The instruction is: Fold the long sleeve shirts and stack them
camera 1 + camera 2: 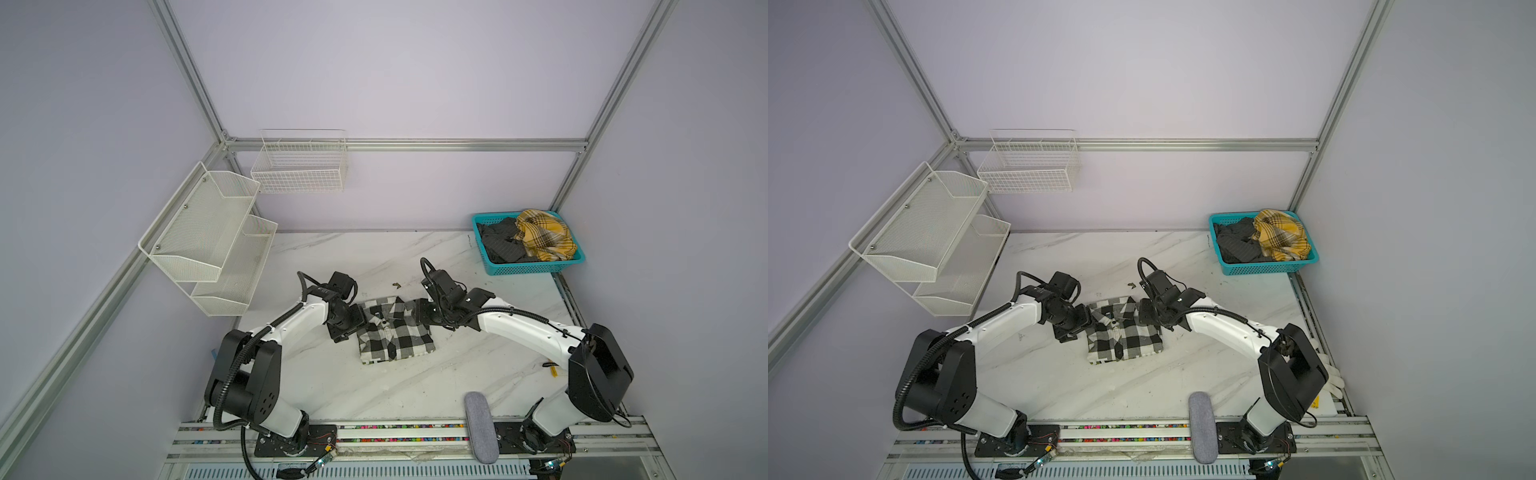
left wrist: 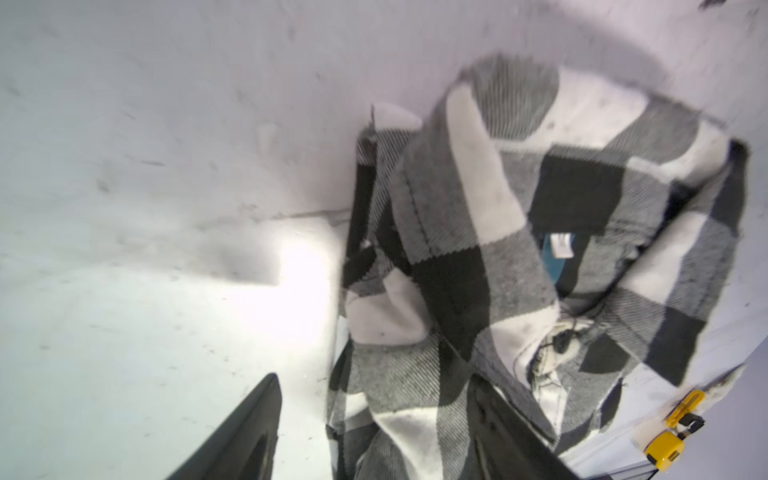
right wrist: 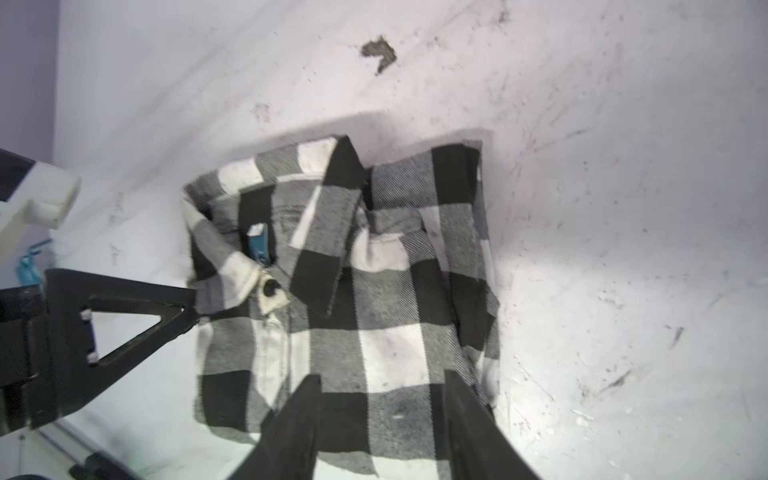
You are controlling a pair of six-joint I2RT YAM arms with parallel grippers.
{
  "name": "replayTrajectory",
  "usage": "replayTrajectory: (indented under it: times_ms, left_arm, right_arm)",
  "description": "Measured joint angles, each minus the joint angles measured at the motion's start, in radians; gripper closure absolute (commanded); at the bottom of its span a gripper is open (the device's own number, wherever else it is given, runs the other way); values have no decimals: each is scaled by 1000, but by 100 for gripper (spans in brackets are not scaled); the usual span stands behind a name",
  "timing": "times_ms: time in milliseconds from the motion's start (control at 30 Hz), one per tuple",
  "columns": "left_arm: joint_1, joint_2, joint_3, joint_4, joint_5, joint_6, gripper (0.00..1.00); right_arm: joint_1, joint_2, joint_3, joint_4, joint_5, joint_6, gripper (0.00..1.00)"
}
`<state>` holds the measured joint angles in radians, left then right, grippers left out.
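checked shirt (image 1: 395, 332) folded flat on table (image 1: 374, 395), well apart from basket (image 1: 536, 270) | left claw (image 2: 374, 376) at shirt edge farthest from basket, jaws spread, nothing pinched | right claw (image 3: 382, 374) over basket-side edge, jaws spread, empty | likely soft, light, limp: pinch both folded edges with 2 claws

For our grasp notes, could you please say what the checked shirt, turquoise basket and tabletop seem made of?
Checked shirt: soft brushed woven cloth, probably flannel; twill ribs show, matte. Turquoise basket: moulded plastic, likely; perforated lattice walls. Tabletop: marble-look slab, grey-veined, slightly glossy; real stone or laminate unclear.
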<state>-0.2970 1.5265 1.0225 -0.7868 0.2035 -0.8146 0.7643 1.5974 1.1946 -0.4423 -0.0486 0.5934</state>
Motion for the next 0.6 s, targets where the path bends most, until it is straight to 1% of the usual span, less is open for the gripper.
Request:
replayTrajectory:
  times_ms: [100,233,267,367,433,467,533,600]
  left_arm:
    - [59,9,76,-12,2,34,33]
    - [81,90,170,2,23,77,46]
    - [80,116,180,13,30,84,49]
    - [80,169,183,22,42,103,57]
    - [80,193,183,23,49,106,65]
    - [79,198,183,23,51,105,67]
    - [76,202,183,24,55,108,75]
    - [69,204,183,29,58,115,84]
  right_arm:
    - [-15,92,102,2,-23,-50,38]
    - [-25,259,217,5,-44,-109,37]
    - [-26,296,235,3,-46,-121,39]
    - [-27,381,278,-8,-50,-158,49]
    - [-27,419,301,-19,-50,-185,57]
    - [-27,428,306,-20,-50,-192,62]
    - [-27,432,311,-22,-51,-204,79]
    - [-27,430,313,-20,-48,-214,88]
